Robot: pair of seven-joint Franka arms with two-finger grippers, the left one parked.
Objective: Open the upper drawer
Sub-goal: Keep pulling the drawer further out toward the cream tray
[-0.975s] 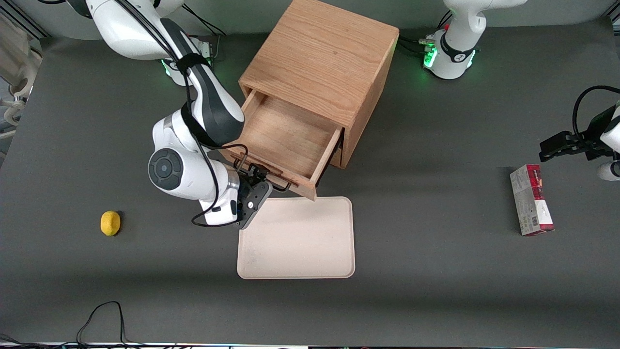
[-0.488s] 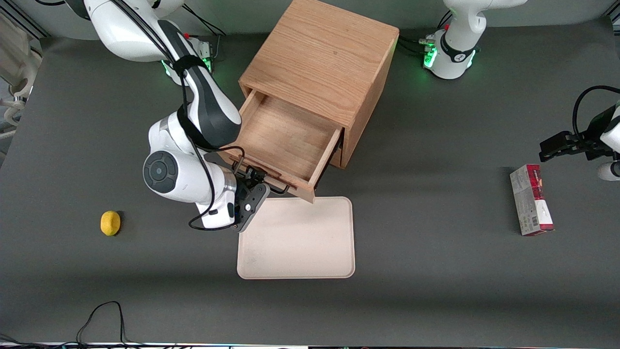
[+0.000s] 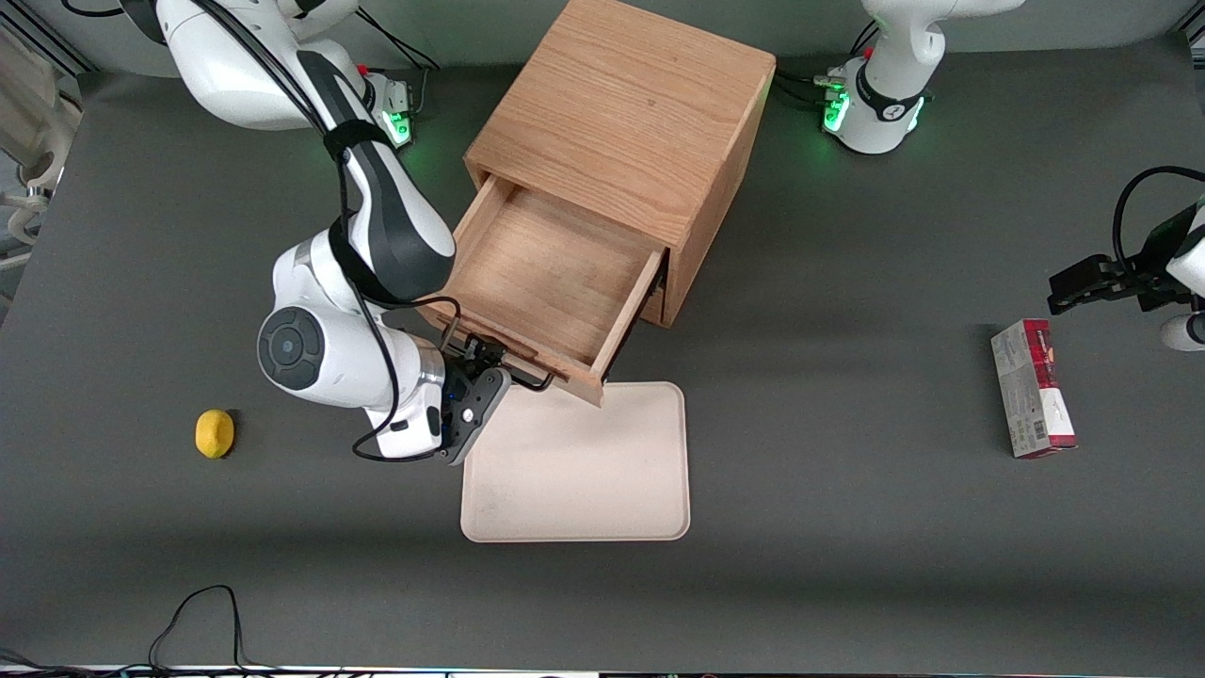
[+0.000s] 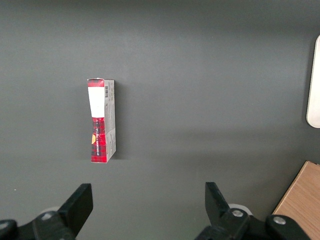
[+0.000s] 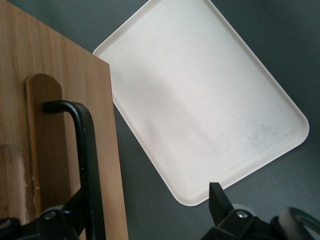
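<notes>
The oak cabinet (image 3: 631, 104) stands in the middle of the table. Its upper drawer (image 3: 551, 273) is pulled well out, and its plain wooden tray shows bare. The thin black wire handle (image 3: 538, 383) runs along the drawer front. My right gripper (image 3: 485, 363) is at that handle, at the working arm's end of the drawer front. In the right wrist view the gripper (image 5: 146, 194) is open with its fingers wide apart. The handle (image 5: 85, 150) lies against one finger, in front of the drawer front (image 5: 30, 50). The lower drawer is hidden under the upper one.
A white tray (image 3: 579, 461) lies flat just in front of the open drawer, nearer the front camera; it also shows in the right wrist view (image 5: 200, 100). A yellow lemon (image 3: 214, 433) lies toward the working arm's end. A red-and-white box (image 3: 1033, 386) lies toward the parked arm's end.
The drawer has slid a little farther out of the cabinet. My gripper and forearm have moved with the handle, toward the working arm's end and slightly nearer the front camera.
</notes>
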